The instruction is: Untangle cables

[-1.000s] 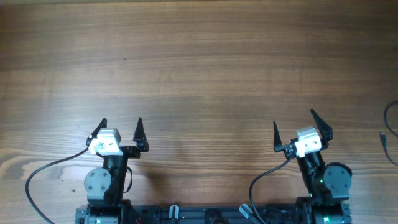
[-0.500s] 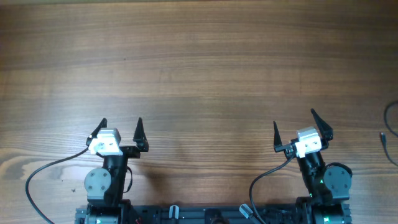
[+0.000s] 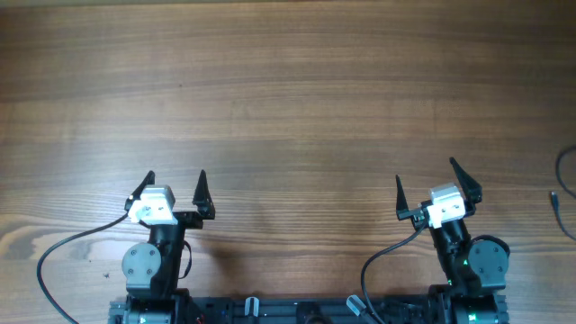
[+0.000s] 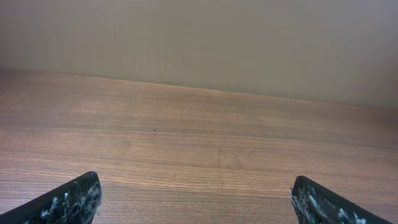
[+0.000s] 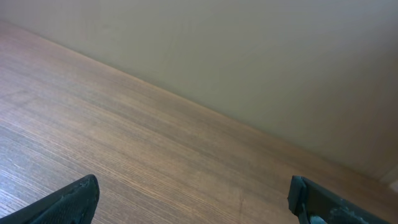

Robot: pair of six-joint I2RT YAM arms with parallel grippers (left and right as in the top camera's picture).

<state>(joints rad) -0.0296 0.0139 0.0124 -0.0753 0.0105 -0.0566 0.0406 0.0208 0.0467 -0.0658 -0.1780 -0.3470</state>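
Thin dark cable strands (image 3: 564, 191) lie at the far right edge of the overhead view, mostly cut off by the frame. My left gripper (image 3: 174, 186) is open and empty near the front left of the wooden table; it also shows in the left wrist view (image 4: 194, 198) with only bare wood between its fingers. My right gripper (image 3: 430, 186) is open and empty near the front right, well to the left of the cables. In the right wrist view the open fingers (image 5: 194, 198) frame bare wood. No cables show in either wrist view.
The wooden table (image 3: 288, 99) stretches ahead of both arms. Thicker black arm cables (image 3: 63, 247) loop beside the arm bases at the front edge. A plain wall (image 4: 199, 37) rises beyond the table's far edge.
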